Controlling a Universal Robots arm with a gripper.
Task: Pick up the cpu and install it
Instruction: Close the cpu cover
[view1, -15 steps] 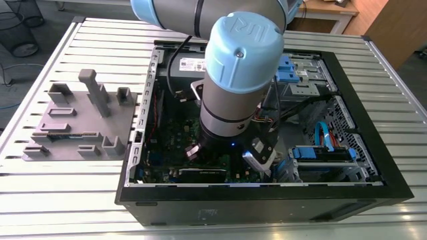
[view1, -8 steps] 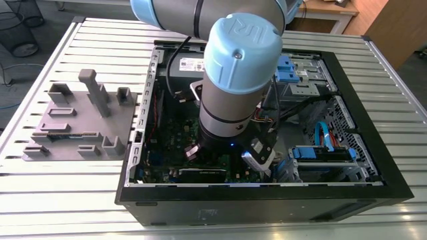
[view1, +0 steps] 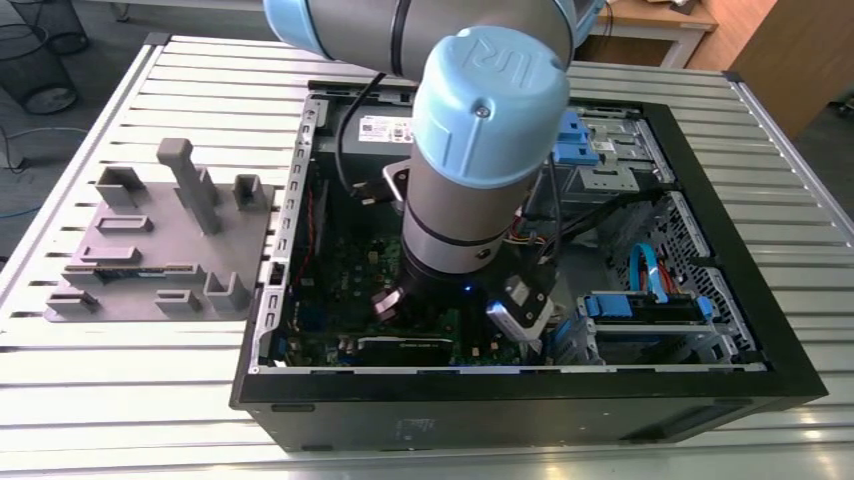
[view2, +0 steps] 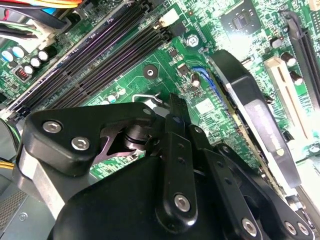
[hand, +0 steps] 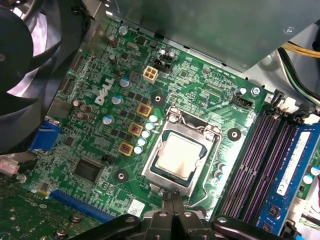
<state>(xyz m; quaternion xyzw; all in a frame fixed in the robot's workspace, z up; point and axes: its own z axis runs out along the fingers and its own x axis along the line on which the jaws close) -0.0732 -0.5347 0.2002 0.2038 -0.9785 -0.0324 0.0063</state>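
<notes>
Cpu (hand: 179, 156) lies flat, metal top up, edges square with the socket (hand: 196, 121).

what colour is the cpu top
Pale silvery grey; the cpu shows best in the first wrist view.

Open computer case (view1: 534, 400) on slatted table (view1: 134, 400); grey fixture block (view1: 160, 240) beside.

Bright even light on the table (view1: 134, 400), shadow inside the computer case (view1: 534, 395), pale glare on the cpu (hand: 181, 156)
</notes>
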